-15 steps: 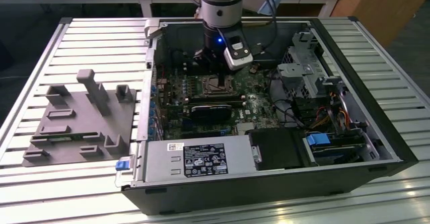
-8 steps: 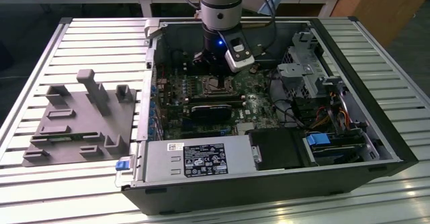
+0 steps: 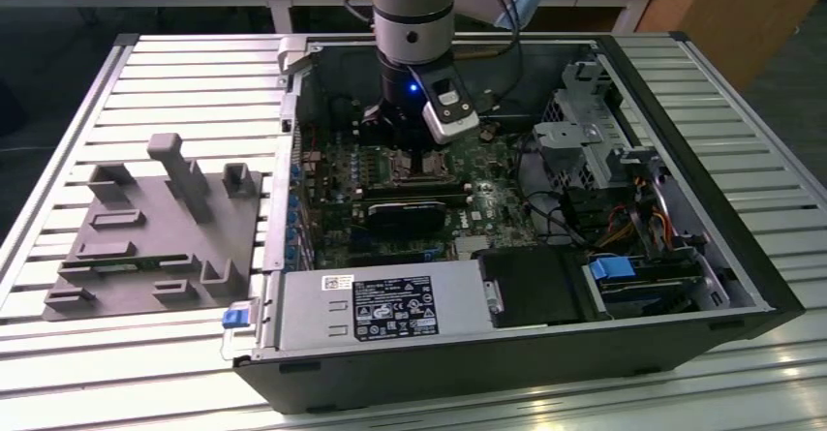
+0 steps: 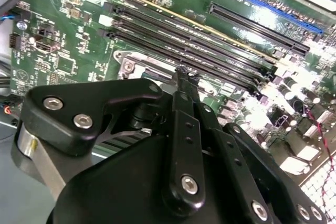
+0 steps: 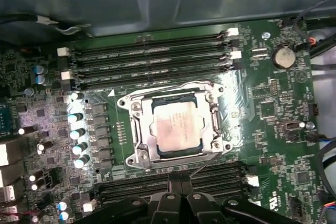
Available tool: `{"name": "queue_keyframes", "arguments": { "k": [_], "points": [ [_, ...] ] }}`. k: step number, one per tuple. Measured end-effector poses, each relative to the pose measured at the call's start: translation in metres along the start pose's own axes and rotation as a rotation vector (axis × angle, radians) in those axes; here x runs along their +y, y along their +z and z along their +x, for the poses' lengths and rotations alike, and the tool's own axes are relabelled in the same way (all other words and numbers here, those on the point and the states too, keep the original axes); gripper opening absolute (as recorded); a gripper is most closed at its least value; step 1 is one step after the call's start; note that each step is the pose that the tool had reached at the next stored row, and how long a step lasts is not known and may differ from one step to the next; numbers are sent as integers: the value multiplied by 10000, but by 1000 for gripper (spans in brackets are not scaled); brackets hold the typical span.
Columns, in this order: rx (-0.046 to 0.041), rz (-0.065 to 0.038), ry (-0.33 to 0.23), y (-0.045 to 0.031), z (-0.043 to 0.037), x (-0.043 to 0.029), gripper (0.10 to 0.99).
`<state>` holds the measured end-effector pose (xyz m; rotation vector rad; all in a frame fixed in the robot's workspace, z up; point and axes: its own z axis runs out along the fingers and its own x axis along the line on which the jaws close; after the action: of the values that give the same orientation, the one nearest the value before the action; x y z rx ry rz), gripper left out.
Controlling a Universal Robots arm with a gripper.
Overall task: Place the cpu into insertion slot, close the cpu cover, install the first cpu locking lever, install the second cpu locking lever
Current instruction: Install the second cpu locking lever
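Observation:
The cpu (image 5: 176,129), a pale metal square, lies in the insertion slot (image 5: 131,158) on the green motherboard (image 5: 273,114). The silver cpu cover (image 5: 137,129) lies flat around it, framing the chip. One thin locking lever (image 5: 173,88) runs along the socket's side by the memory slots. A second thin lever (image 5: 205,167) slants from the socket's corner toward my fingertips. My gripper (image 5: 181,183) hangs just beside the socket, its fingers pressed together. In the exterior view the gripper (image 3: 413,160) stands low over the board inside the case. In the second wrist view the gripper (image 4: 184,74) is near the socket's corner (image 4: 127,66).
Long black memory slots (image 5: 157,56) flank the socket on two sides. A black fan card (image 3: 407,213) lies nearer the power supply (image 3: 375,305). The drive cage (image 3: 595,140) and cables fill the exterior view's right. A grey fixture (image 3: 155,228) sits on the slatted table.

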<state>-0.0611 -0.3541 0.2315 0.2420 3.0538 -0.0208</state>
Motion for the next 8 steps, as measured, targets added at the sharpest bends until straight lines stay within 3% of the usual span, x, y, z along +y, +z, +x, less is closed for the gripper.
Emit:
{"name": "queue_keyframes", "arguments": {
  "k": [8],
  "points": [
    [3,-22,-39,8,1,-20,102]
  ]
}}
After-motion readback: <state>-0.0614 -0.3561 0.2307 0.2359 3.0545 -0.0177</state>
